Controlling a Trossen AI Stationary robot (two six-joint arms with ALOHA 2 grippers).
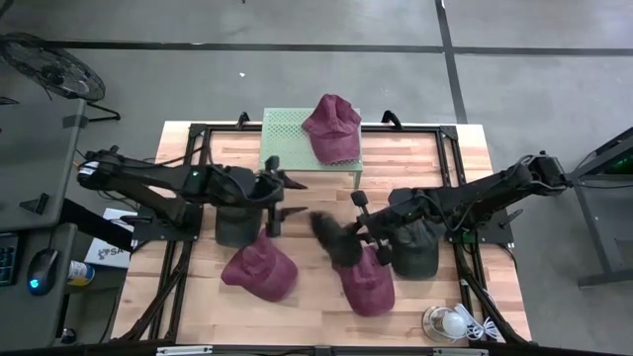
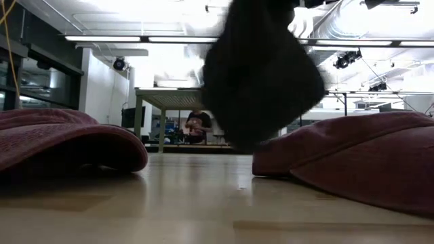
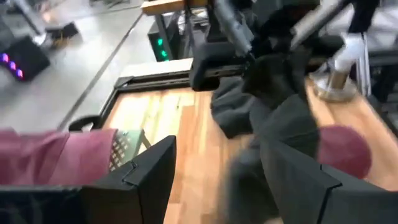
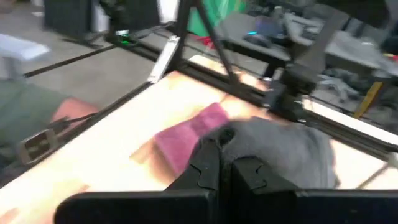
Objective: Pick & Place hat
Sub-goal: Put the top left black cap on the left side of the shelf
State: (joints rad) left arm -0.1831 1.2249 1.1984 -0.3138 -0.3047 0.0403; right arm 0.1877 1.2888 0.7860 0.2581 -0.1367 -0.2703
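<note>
A dark grey hat [image 1: 334, 240] hangs over the middle of the table with my right gripper [image 1: 354, 232] shut on it. In the low view the dark hat [image 2: 261, 74] is clear of the wood. My left gripper [image 1: 287, 194] stands open just left of the hat, apart from it, its fingers [image 3: 155, 168] spread. One maroon cap [image 1: 332, 129] lies on the green perforated stand [image 1: 282, 138] at the far middle. Two more maroon caps [image 1: 260, 269] [image 1: 366, 282] rest on the table near the front. My right gripper pinches a bunch of the dark hat's cloth [image 4: 249, 140] between its two shut fingers [image 4: 208, 165]. The fingers come roughly level from the table's right. The hat sags below them, lifted clear of the table; which part of it they have, I cannot tell.
Dark olive caps [image 1: 415, 247] lie under the left arm [image 1: 237, 225] and the right arm. A lamp bulb on a round base [image 1: 450, 321] stands at the near right corner. A black frame [image 1: 198, 133] runs round the table's edges.
</note>
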